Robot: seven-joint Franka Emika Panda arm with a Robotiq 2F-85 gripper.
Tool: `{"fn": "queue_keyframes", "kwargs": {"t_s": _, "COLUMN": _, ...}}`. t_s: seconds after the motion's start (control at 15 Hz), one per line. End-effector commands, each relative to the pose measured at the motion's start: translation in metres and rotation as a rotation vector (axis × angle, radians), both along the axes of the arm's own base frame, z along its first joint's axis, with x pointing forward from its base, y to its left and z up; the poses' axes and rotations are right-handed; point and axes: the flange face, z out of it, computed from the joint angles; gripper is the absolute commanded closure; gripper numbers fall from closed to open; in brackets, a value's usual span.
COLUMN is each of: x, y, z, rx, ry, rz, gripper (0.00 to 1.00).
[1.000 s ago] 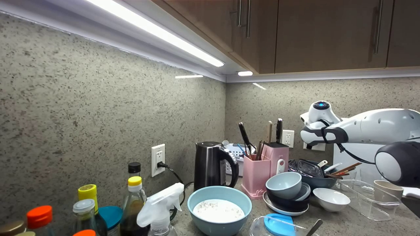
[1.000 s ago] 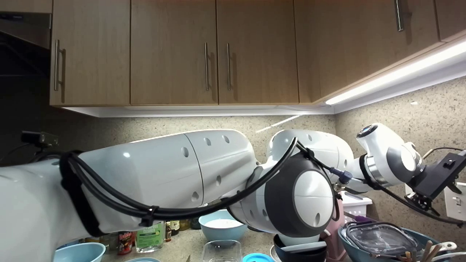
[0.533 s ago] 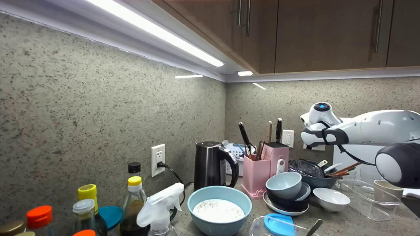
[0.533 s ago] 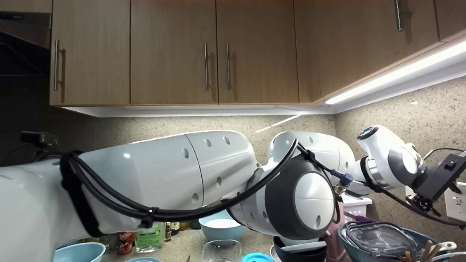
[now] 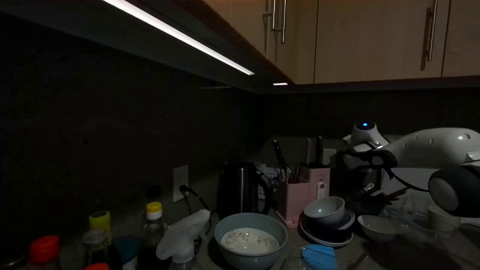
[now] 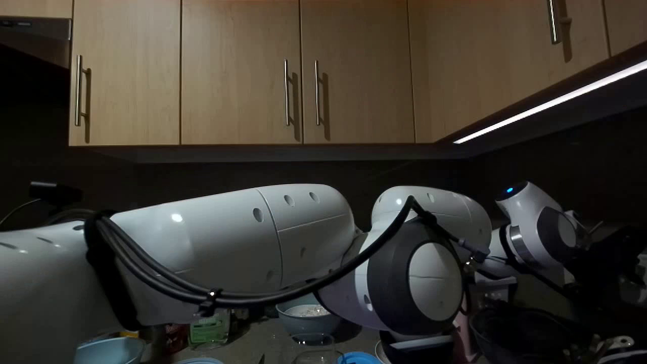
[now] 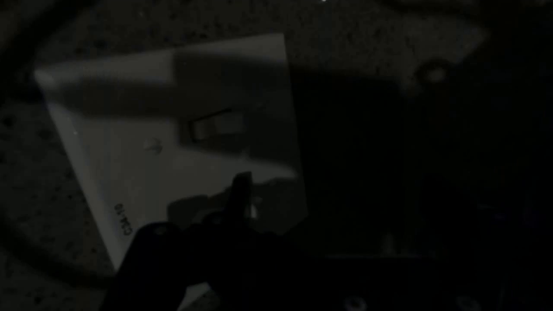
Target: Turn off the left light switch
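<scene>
Although the wrist view was very dark, the gripper (image 7: 242, 179) was legible there as a black shape with one finger (image 7: 238, 198) distinguishable; whether the fingers stood apart or together could not be told. The fingertip showed against the right half of one pale switch plate (image 7: 168, 168), contact uncertain.

Light switch (image 7: 220, 124): one clearly visible, set in that plate just above the finger in the wrist view; whether it was the left one could not be told. Its long axis ran across the view, rising slightly to the right; the paler end pointed right.

Plate marking: one printed code (image 7: 122, 219), turned sideways, near the left edge.

Arm (image 6: 222, 232): one, white and grey, in both exterior views, one blue light (image 6: 509, 190) lit.

Backsplash (image 5: 112, 112): dark in both exterior views. Light strips (image 5: 183, 39): two in an exterior view, white, one long, one short, beneath the cabinets (image 5: 375, 41). Cabinet handles (image 6: 286, 93): four in an exterior view.

On the counter (image 5: 294, 242), in an exterior view, were one kettle (image 5: 240, 191); one pink holder (image 5: 293, 200) with utensils (image 5: 278, 153); one spray bottle (image 5: 183, 234); one blue bowl (image 5: 250, 260), a floral white dish (image 5: 249, 240) inside; one bowl (image 5: 324, 220) tilted on stacked dishes (image 5: 333, 244); one white bowl (image 5: 378, 232); one blue lid (image 5: 320, 256). Bottle caps (image 5: 154, 208): two yellow, two red. Wall outlets (image 5: 180, 176): two, one with a black plug (image 5: 183, 188).
</scene>
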Motion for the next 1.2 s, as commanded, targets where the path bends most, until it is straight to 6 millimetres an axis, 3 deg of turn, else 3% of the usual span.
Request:
{"fn": "queue_keyframes", "kwargs": {"t_s": 0.0, "x": -0.001, "y": 0.001, "z": -0.013, "rx": -0.021, "ry": 0.084, "rz": -0.007, "gripper": 0.00}}
{"fn": "queue_keyframes", "kwargs": {"t_s": 0.27, "x": 0.005, "y": 0.011, "z": 0.010, "rx": -0.029, "ry": 0.069, "rz": -0.055, "gripper": 0.00}}
{"fn": "queue_keyframes", "kwargs": {"t_s": 0.33, "x": 0.004, "y": 0.008, "z": 0.002, "rx": -0.024, "ry": 0.053, "rz": -0.017, "gripper": 0.00}}
{"fn": "queue_keyframes", "kwargs": {"t_s": 0.67, "x": 0.005, "y": 0.010, "z": 0.001, "rx": -0.022, "ry": 0.053, "rz": -0.016, "gripper": 0.00}}
{"fn": "queue_keyframes", "kwargs": {"t_s": 1.13, "x": 0.006, "y": 0.010, "z": 0.032, "rx": -0.014, "ry": -0.002, "rz": -0.068, "gripper": 0.00}}
